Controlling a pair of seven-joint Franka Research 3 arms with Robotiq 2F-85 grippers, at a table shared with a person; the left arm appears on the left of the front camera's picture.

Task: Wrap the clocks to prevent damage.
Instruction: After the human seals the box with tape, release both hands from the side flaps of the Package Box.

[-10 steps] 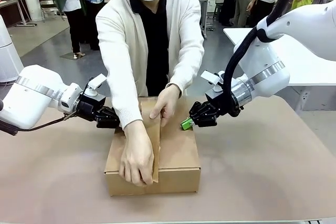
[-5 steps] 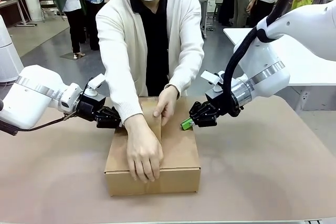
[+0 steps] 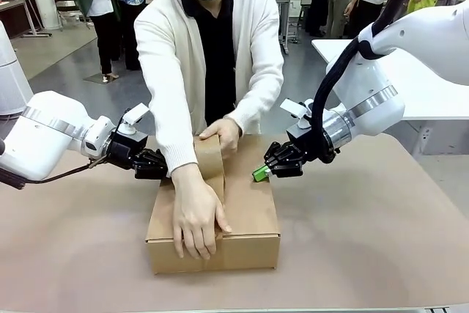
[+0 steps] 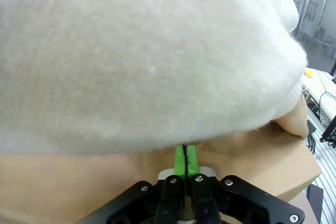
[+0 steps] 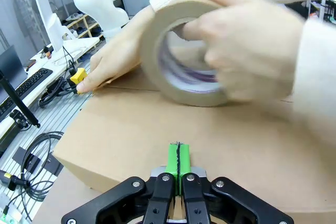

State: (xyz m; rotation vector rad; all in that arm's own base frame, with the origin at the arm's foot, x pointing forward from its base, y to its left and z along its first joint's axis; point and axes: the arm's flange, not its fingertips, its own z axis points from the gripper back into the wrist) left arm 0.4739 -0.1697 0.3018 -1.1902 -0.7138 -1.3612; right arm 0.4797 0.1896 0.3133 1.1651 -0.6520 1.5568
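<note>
On the surface (image 3: 366,240): a closed cardboard box (image 3: 245,214) sits in the middle, between the two arms; what it holds is hidden.
Tape: a brown strip runs down the middle of the box top, from the far edge to the near one.
Tape roll (image 5: 155,51): stands on edge on the far part of the box top, gripped by one of the person's hands; it is blurred in the right wrist view.
Far hand (image 3: 222,133): rests on the roll at the far edge of the box.
Near hand (image 3: 196,219): lies flat over the near edge of the box, fingers bent down over the front face on the strip.
Left pincer (image 3: 155,165): clenched, green pads pressed together with nothing between them, at the far left corner of the box, partly hidden behind the person's forearm.
Sleeve (image 4: 131,51): white and fuzzy, hangs close over the left pincer in the left wrist view.
Right pincer (image 3: 259,174): clenched and holding nothing, tips at the far right edge of the box; I cannot tell whether they touch it.
</note>
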